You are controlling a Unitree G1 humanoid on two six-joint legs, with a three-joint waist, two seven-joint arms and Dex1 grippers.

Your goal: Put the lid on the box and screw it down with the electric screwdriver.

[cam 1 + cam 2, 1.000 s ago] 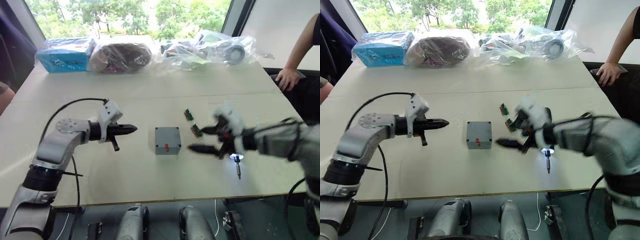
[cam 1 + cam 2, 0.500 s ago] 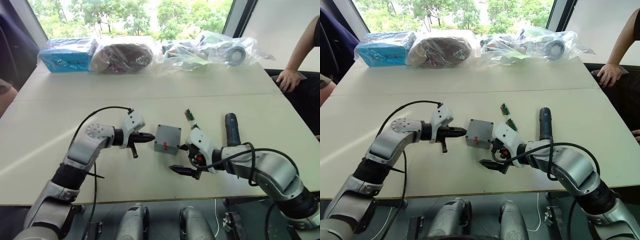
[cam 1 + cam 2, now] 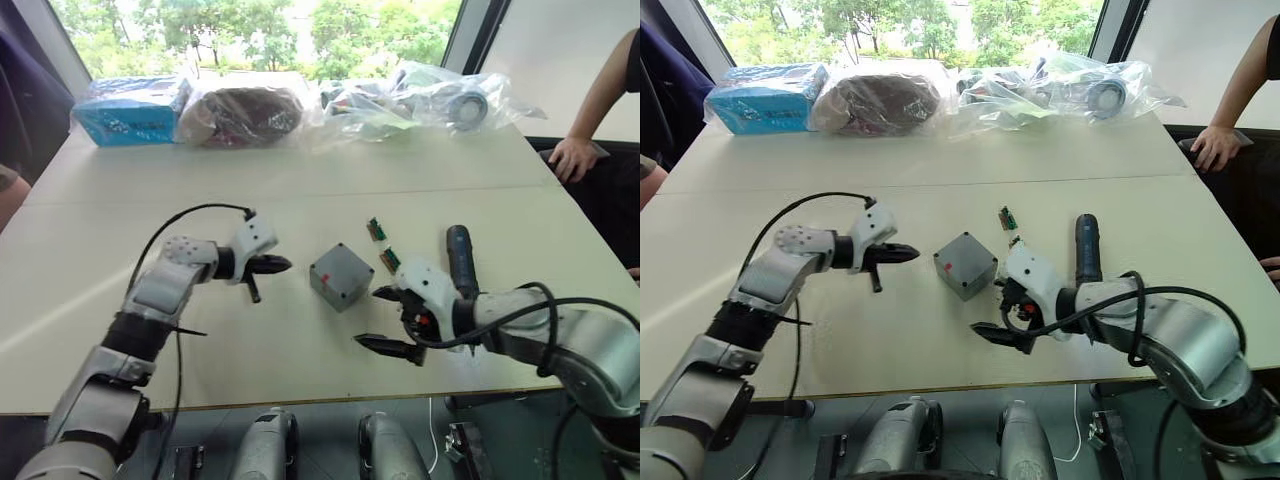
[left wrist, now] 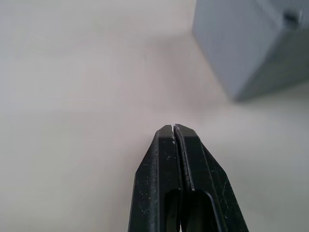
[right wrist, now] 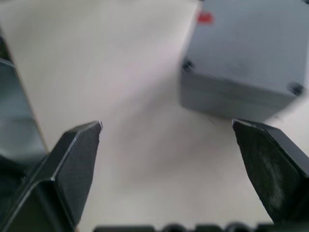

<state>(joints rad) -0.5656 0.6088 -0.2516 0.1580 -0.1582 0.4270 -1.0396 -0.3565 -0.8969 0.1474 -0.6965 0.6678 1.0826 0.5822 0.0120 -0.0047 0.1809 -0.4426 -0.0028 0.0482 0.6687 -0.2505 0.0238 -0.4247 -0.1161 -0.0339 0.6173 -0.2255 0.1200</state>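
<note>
Your left gripper (image 3: 284,264) is pressed together, near the box (image 3: 341,276) with the lid on. Your right gripper (image 3: 391,320) is spread wide, the box just ahead, the electric screwdriver (image 3: 460,261) beside it.

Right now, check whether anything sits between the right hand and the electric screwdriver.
Nothing visible does. The electric screwdriver lies flat on the table just beyond the open right hand; the small green connector blocks sit off to the side, near the box.

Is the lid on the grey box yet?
Yes. The lid, with its red mark, sits flat on the box, closing it; nothing inside shows.
</note>
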